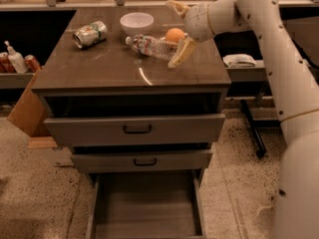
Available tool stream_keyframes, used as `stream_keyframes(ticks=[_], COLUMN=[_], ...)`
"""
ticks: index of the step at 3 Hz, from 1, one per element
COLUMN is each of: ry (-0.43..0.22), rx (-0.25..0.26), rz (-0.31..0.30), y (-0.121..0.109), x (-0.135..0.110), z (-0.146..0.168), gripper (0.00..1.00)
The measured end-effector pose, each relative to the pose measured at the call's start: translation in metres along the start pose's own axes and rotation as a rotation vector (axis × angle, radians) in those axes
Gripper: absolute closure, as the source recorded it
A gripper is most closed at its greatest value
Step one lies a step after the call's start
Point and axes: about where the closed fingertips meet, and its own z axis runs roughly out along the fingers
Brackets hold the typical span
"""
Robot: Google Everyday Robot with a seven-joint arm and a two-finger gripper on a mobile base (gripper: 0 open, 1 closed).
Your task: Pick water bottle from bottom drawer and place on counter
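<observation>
While over counter (109,63), fingers (182,52) wide apart.

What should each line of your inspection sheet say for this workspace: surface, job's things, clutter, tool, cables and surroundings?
Surface: counter, dark and glossy, with light reflections.
Job's things: water bottle lying on its side on the counter; bottom drawer pulled out, no bottle in the part that shows.
Clutter: crushed can, white bowl, orange, all on the counter.
Tool: open, at the bottle's base end, over the counter's back right.
Cables: black cable on the wooden shelf behind the counter, at the back left.
Surroundings: speckled floor, cardboard box, white cloth on the right ledge.
</observation>
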Motion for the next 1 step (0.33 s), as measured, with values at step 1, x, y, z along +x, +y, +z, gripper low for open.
stream_keyframes(ticks=[1], ry=[0.063], rx=[0.12], rz=[-0.027], y=[0.0005], x=[-0.0127], z=[-0.0656], gripper=[0.0])
